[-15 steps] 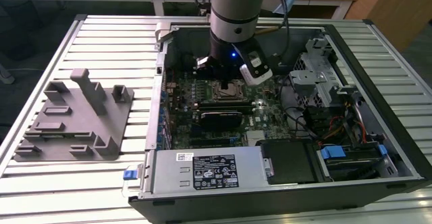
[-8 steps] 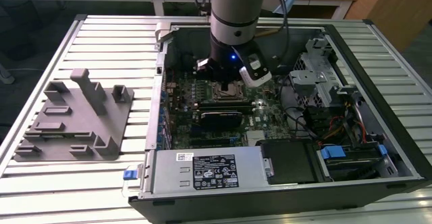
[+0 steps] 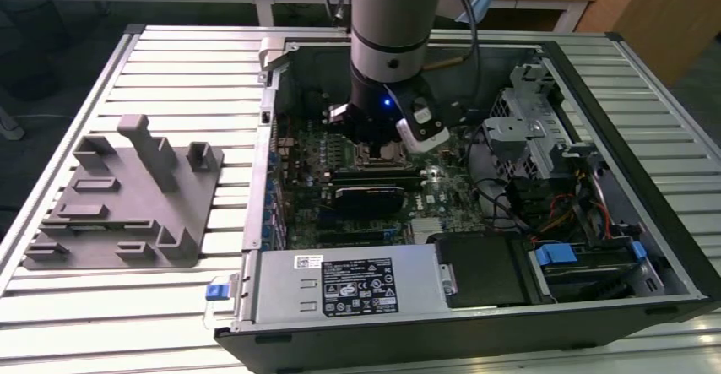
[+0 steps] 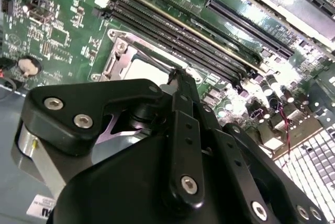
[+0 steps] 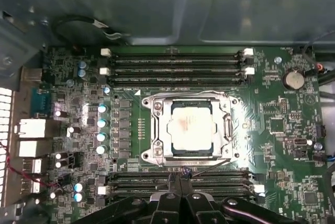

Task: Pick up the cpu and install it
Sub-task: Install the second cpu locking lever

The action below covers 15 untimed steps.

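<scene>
Silver cpu (image 5: 191,126) seated in socket (image 5: 157,130), pincer (image 5: 181,174) just beside, empty

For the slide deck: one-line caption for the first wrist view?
Gripper poised beside the socket, cpu seated inside it.

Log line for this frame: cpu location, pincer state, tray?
cpu: seated in socket | pincer: shut, empty, beside socket | grey tray: outside case
</scene>
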Each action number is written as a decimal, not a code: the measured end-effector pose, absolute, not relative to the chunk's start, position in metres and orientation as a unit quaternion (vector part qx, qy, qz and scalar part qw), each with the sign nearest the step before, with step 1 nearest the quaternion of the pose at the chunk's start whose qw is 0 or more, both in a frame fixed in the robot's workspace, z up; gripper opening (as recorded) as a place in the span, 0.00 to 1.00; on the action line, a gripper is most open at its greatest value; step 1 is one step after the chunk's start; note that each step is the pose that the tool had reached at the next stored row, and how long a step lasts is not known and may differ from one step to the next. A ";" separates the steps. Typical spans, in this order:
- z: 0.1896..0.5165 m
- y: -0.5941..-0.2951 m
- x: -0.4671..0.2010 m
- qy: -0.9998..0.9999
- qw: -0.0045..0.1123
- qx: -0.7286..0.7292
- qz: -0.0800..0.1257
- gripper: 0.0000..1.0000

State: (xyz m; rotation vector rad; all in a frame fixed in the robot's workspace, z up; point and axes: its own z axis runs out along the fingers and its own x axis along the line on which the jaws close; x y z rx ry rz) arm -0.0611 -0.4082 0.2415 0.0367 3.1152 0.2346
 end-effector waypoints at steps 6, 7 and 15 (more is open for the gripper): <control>0.236 -0.409 -0.068 0.997 0.009 0.016 0.073 0.11; 0.235 -0.409 -0.070 0.997 0.009 0.016 0.073 0.11; 0.225 -0.417 -0.074 0.997 0.009 0.017 0.073 0.11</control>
